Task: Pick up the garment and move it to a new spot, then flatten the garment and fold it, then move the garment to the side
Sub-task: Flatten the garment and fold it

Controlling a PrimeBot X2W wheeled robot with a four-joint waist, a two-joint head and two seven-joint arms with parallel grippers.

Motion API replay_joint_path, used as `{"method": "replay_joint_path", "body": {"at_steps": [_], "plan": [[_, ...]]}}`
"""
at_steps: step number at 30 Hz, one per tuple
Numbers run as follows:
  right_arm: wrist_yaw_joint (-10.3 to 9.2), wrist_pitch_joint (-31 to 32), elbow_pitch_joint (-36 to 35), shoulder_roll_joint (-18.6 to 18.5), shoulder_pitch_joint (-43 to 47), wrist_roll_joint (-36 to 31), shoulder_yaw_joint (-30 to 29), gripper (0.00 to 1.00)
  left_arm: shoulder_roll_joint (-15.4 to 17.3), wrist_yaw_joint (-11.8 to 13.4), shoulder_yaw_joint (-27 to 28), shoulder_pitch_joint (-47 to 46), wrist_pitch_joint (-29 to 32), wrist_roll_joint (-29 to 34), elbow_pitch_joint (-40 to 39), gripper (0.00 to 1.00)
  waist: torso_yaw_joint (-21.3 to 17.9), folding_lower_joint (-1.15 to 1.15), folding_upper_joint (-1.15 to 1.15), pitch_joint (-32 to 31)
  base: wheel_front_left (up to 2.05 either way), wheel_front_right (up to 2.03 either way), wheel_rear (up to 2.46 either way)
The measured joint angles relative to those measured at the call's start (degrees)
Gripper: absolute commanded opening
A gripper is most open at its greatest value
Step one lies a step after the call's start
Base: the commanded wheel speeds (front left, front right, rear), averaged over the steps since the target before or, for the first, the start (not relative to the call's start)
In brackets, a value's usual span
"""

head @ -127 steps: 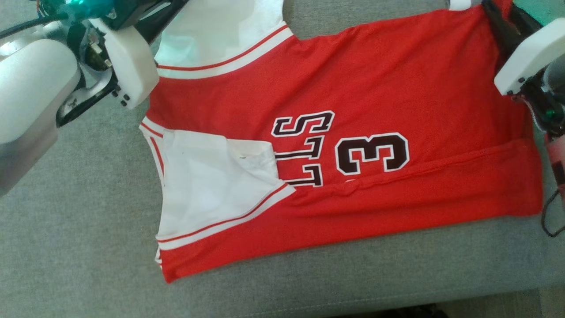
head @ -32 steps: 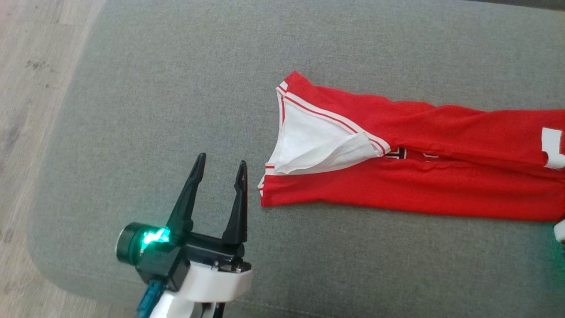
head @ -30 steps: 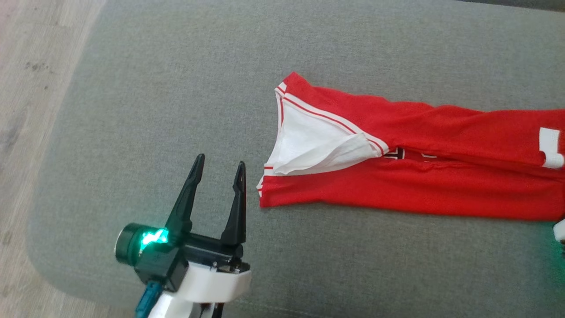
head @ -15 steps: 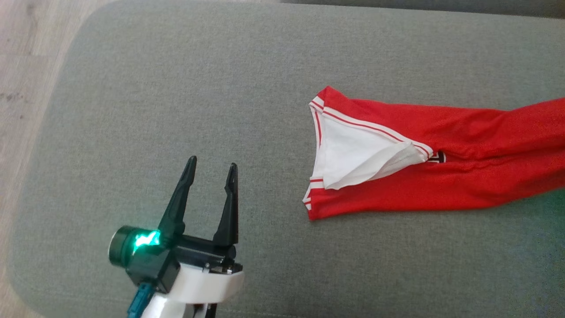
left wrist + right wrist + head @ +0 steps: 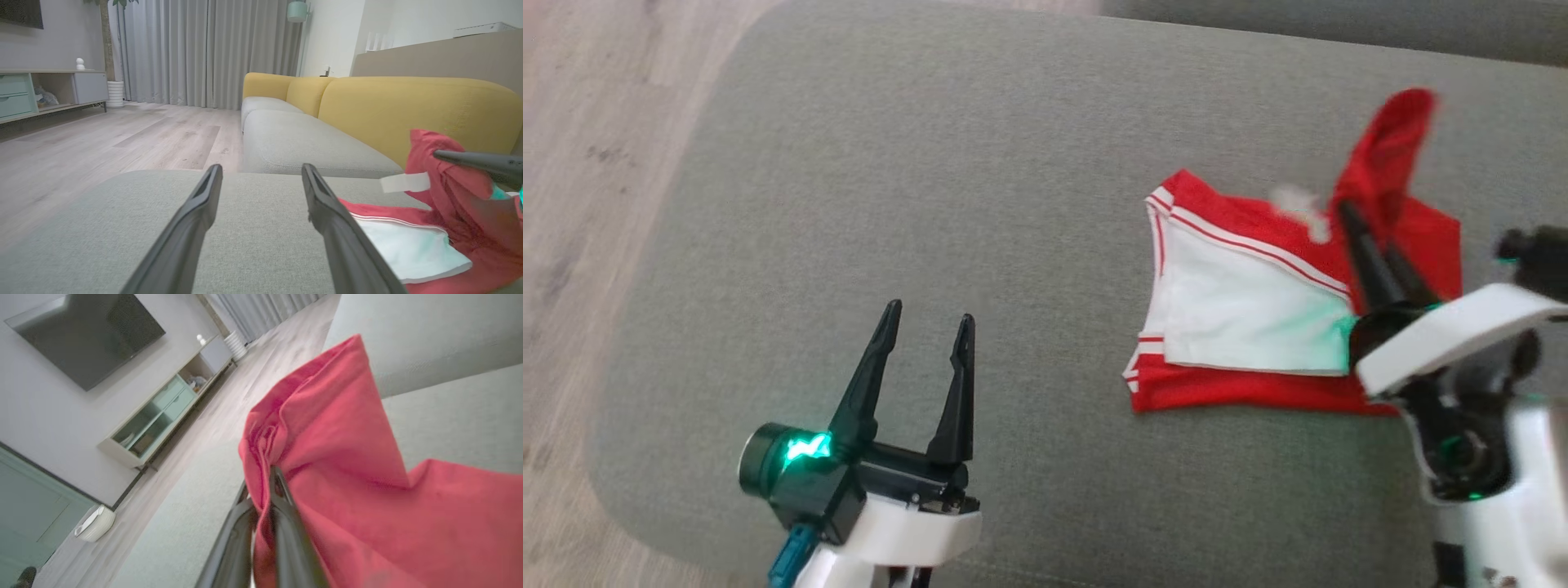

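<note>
Pale wood floor (image 5: 572,204) edges a grey woven cushion (image 5: 931,163). Low on its left the left tool (image 5: 930,312) hangs with its two dark fingers spread apart, nothing between them. To the right the jersey (image 5: 1241,302) lies on the cushion, red knit with a white panel and red-and-white striped trim. A white tag (image 5: 404,182) sticks out, too blurred to read. The right tool (image 5: 1364,227) is clamped on a bunched red fold, lifted into a peak. The left wrist view adds a yellow sofa (image 5: 408,106) and grey curtains (image 5: 204,49); the right wrist view a wall TV (image 5: 90,330) and a sideboard (image 5: 163,408)
</note>
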Motion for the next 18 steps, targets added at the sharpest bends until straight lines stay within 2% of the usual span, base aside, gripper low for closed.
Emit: {"method": "replay_joint_path", "body": {"at_steps": [4,5,6,9,13,18], "plan": [[0.0,-0.3,4.9,1.0,-0.6,-0.5,6.6,0.0,-0.6,-0.3,1.1,0.0,0.0,0.0,0.2,1.0,2.1,0.0,0.0,0.2,0.0,0.0,0.0],[0.0,-0.8,6.1,1.5,-0.7,-0.5,8.1,0.35,-0.7,-0.3,1.3,0.0,0.0,0.0,0.2,1.0,2.3,0.0,0.0,0.4,0.0,0.0,0.0],[0.0,-1.5,7.5,1.8,-0.6,-0.7,9.8,1.0,-0.7,-0.3,1.4,0.0,0.0,0.0,0.2,1.0,2.4,0.0,0.0,0.5,0.0,0.0,0.0],[0.0,-4.7,11.0,2.3,-0.7,-0.5,13.3,1.0,-1.1,-0.5,1.4,0.0,0.0,0.0,0.3,1.0,2.5,0.0,0.0,0.5,0.0,0.0,0.0],[0.0,-10.6,12.3,2.3,-1.1,2.9,16.4,1.0,-1.2,-0.7,1.4,0.0,0.0,0.0,0.6,1.0,2.0,0.01,0.0,0.0,0.0,0.0,0.0],[0.0,-18.9,11.2,1.9,-2.0,-0.3,15.5,1.0,-1.2,-0.7,2.0,0.1,0.0,-0.5,1.0,1.0,0.5,0.0,0.0,-1.9,0.0,0.0,0.0]]}}
